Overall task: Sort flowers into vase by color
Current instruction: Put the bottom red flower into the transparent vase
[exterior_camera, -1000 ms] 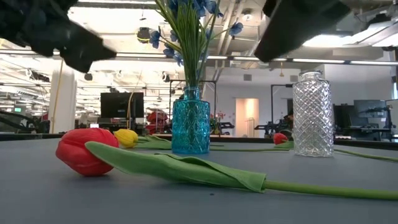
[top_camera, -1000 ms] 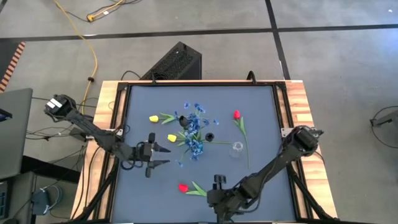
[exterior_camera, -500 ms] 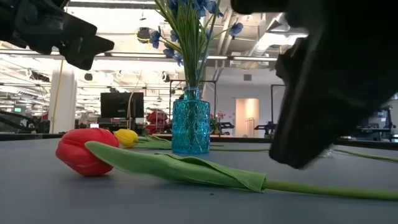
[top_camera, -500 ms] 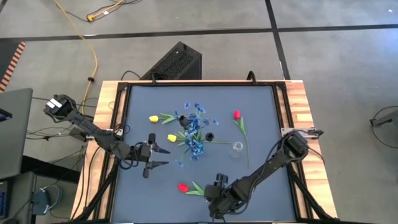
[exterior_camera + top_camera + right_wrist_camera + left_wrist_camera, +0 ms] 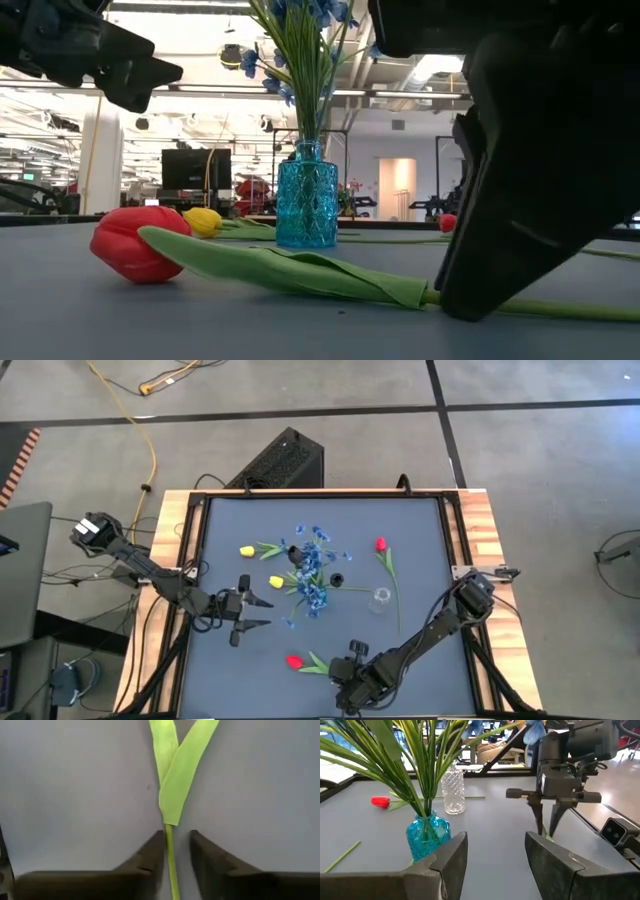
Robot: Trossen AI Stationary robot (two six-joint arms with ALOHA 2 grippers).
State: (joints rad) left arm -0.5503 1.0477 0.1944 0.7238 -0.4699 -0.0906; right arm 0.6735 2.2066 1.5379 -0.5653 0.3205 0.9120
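Note:
A red tulip lies on the dark table near its front edge, its green stem running right. My right gripper stands low over that stem just past the leaves, a finger on each side and a narrow gap still showing. My left gripper hovers open left of the blue vase, which holds blue flowers. Two yellow tulips and a second red tulip lie flat. A clear vase stands at the right. My right gripper comes at the stem from above, its fingers across it, just below the leaves. One finger stands right against the stem, and I cannot tell whether it touches. The tulip lies flat on the table.
A small dark round object sits between the two vases, and another lies behind the blue flowers. In the low view my right arm hides the clear vase. Wooden side rails flank the table.
My right gripper has come down from well above the table onto the stem of the near red tulip, and in the low view it now stands in front of the clear vase. The tulip has not moved.

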